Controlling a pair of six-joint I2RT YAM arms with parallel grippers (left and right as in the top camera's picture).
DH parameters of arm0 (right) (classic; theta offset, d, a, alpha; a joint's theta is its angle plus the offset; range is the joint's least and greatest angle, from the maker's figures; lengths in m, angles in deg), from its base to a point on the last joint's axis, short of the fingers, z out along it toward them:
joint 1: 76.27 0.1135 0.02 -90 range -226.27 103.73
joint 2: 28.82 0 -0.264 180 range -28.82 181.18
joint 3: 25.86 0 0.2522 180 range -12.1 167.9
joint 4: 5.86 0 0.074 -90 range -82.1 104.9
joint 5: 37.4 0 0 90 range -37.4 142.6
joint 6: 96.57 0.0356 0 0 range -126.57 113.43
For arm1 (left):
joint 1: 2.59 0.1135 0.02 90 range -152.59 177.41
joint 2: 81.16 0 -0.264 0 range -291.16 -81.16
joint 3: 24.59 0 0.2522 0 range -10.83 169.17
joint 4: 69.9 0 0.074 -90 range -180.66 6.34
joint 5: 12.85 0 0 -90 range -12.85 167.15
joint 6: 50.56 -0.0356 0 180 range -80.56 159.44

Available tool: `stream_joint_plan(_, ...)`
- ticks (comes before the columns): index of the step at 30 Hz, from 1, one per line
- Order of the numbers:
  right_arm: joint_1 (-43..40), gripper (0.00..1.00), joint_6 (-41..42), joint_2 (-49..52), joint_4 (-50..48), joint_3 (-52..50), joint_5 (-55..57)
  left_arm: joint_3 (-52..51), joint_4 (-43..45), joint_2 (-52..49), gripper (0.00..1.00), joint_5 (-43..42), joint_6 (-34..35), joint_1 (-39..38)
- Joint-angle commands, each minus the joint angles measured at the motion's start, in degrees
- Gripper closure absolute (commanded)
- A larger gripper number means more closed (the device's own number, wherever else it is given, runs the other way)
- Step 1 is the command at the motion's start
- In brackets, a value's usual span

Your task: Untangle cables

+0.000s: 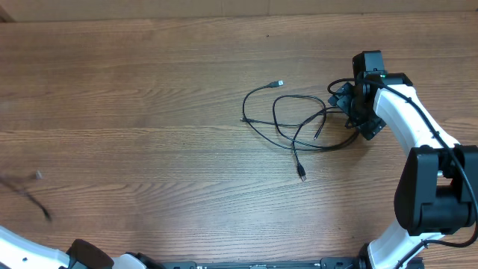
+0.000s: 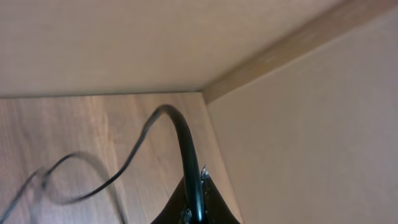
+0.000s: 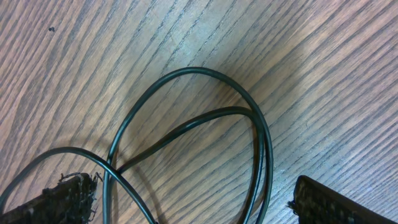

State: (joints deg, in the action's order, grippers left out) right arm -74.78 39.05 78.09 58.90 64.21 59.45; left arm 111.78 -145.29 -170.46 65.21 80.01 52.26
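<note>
The cables [image 1: 299, 164] lie in one loose heap right of centre on the wooden table [image 1: 134, 90]. Four ends show there, which makes two cords by count. The right gripper [image 1: 349, 104] sits at the heap's right edge with its jaws wide apart and two cord loops on the wood between them. The left gripper [image 2: 196, 211] is pinched together on a third cable [image 2: 188, 149], which arcs up from its tips.
</note>
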Motion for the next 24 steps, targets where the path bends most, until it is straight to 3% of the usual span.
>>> stream_joint_plan(1, 0.0, 0.00, 0.1, -0.3, -0.2, -0.2, 0.6, 0.9, -1.2, 0.8, 0.96, 1.2, -1.4, 0.2)
stream_joint_plan(6, 0.0, 0.00, 0.1, -0.3, -0.2, -0.2, 0.6, 0.9, -10.6, -3.2, 0.96, 9.5, -1.4, 0.2)
stream_joint_plan(11, 0.0, 0.00, 0.1, -0.3, -0.2, -0.2, 0.6, 0.9, -17.0, -8.5, 0.96, 10.0, 2.1, 0.3)
stream_joint_plan(24, 0.0, 0.00, 0.1, -0.3, -0.2, -0.2, 0.6, 0.9, -20.9, -12.3, 0.96, 14.0, 3.4, 0.6)
